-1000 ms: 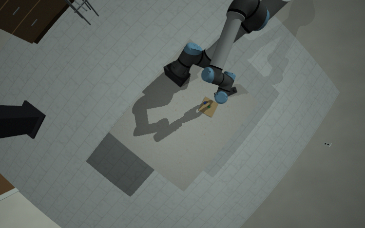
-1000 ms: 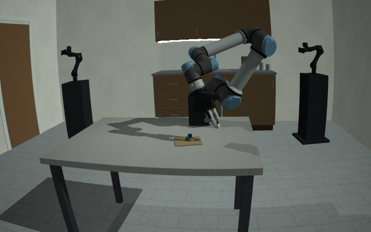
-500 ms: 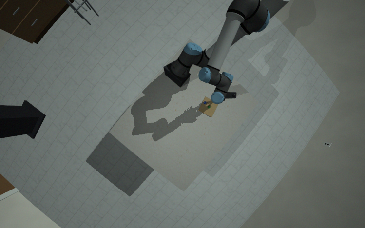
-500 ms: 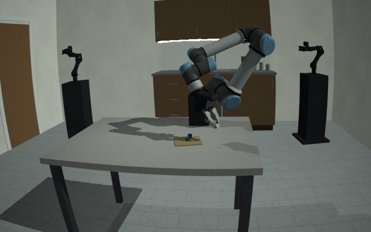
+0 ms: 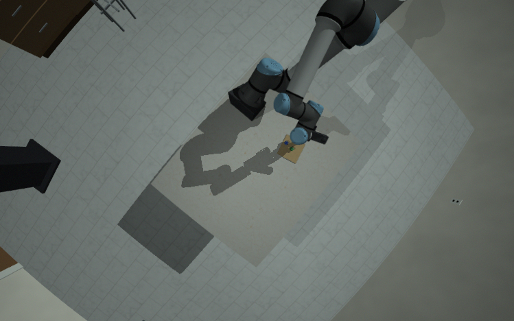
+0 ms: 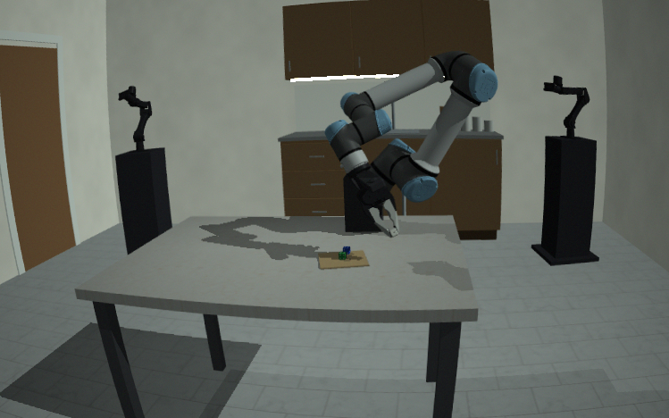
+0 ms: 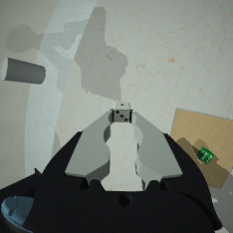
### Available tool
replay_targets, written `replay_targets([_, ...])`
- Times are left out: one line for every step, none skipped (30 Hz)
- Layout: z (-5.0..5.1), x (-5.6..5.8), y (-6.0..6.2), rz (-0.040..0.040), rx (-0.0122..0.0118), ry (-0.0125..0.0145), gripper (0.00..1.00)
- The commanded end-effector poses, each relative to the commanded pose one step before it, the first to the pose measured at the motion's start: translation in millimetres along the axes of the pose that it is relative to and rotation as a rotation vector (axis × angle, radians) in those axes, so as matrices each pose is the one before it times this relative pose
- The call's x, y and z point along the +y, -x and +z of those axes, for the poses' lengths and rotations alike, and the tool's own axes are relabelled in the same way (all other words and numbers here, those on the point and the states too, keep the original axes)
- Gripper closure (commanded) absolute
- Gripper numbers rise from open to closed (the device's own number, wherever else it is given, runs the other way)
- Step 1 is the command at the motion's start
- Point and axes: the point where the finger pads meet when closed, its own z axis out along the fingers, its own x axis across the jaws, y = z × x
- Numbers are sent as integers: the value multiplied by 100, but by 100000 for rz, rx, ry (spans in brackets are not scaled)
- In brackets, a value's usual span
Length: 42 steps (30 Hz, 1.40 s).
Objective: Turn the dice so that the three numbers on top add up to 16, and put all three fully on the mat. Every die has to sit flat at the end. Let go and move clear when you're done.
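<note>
Claw [image 6: 393, 230] [image 7: 121, 110] clenched on a white die [image 6: 394, 232] [image 7: 121, 115], blue [image 5: 286, 142] [image 6: 346, 249] and green dice [image 5: 291, 149] [image 6: 342, 255] [image 7: 205, 154] apparently on the mat [image 5: 295, 158] [image 6: 330, 263] [image 7: 194, 124].

Rounded gray tubular arm [image 5: 315, 60] [image 6: 448, 124] with dark joint housings (light-blue end caps), black wrist body, pale angular gripper fingers [image 6: 389, 215].

Before you, the mat [image 5: 295, 156] [image 6: 332, 263] [image 7: 199, 124] looks like matt, smooth wood; the worktop [image 5: 250, 207] [image 6: 212, 280] [image 7: 144, 30] resembles dull, faintly flecked stone. You see plastic-like, glossy blue joint caps [image 5: 298, 135] [image 6: 420, 188] [image 7: 17, 210].
</note>
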Motion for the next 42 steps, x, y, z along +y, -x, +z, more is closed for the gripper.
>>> replay_targets([-116, -100, -245, 17223, -126, -2394, 97])
replay_targets([0, 0, 0, 0, 0, 0, 97])
replay_targets([0, 0, 0, 0, 0, 0, 97])
replay_targets([-8, -7, -18, 1373, -123, -200, 97])
replay_targets([-30, -24, -68, 5147, -481, -737, 97])
replay_targets([-29, -24, -65, 5041, -502, -703, 97])
replay_targets([0, 0, -1, 80, -8, -11, 97])
replay_targets([-28, -23, -60, 4776, -503, -647, 97])
replay_targets([-2, -2, -4, 318, -34, -42, 97])
replay_targets([-30, -25, -61, 4987, -554, -653, 97])
replay_targets([0, 0, -1, 79, -9, -10, 97])
replay_targets([-30, -26, -60, 5036, -588, -636, 97])
replay_targets([-16, -14, -30, 2580, -311, -317, 97])
replay_targets([-15, -13, -28, 2424, -299, -292, 97])
replay_targets([-19, -17, -35, 3107, -392, -365, 97])
replay_targets([-11, -10, -21, 1864, -240, -214, 97])
replay_targets([-22, -19, -39, 3625, -476, -407, 97])
replay_targets([-8, -7, -14, 1311, -175, -144, 97])
replay_targets([0, 0, 0, 0, 0, 0, 97])
replay_targets([0, 0, 0, 0, 0, 0, 97])
replay_targets([-30, -26, -51, 4899, -669, -520, 97])
replay_targets([-30, -25, -49, 4861, -685, -490, 97])
replay_targets([-19, -16, -29, 3013, -434, -290, 97])
replay_targets([-11, -10, -17, 1808, -264, -169, 97])
replay_targets([-22, -18, -33, 3510, -521, -316, 97])
replay_targets([-8, -7, -11, 1270, -191, -111, 97])
replay_targets([-26, -21, -38, 4219, -642, -354, 97])
replay_targets([-3, -3, -4, 518, -80, -42, 97])
replay_targets([-29, -23, -40, 4693, -731, -364, 97])
replay_targets([-17, -13, -22, 2687, -425, -196, 97])
replay_targets([-12, -9, -16, 1961, -313, -137, 97])
replay_targets([-22, -16, -27, 3522, -568, -233, 97])
replay_targets([-7, -5, -8, 1078, -175, -68, 97])
replay_targets([-27, -19, -32, 4338, -712, -258, 97])
replay_targets([-1, -1, -1, 213, -35, -12, 97])
replay_targets([0, 0, 0, 0, 0, 0, 97])
replay_targets([0, 0, 0, 0, 0, 0, 97])
replay_targets([-28, -19, -31, 4502, -749, -240, 97])
replay_targets([-27, -17, -29, 4451, -750, -209, 97])
replay_targets([-26, -15, -26, 4192, -714, -172, 97])
replay_targets([-1, -1, -1, 206, -35, -8, 97])
replay_targets([-27, -15, -25, 4344, -746, -150, 97])
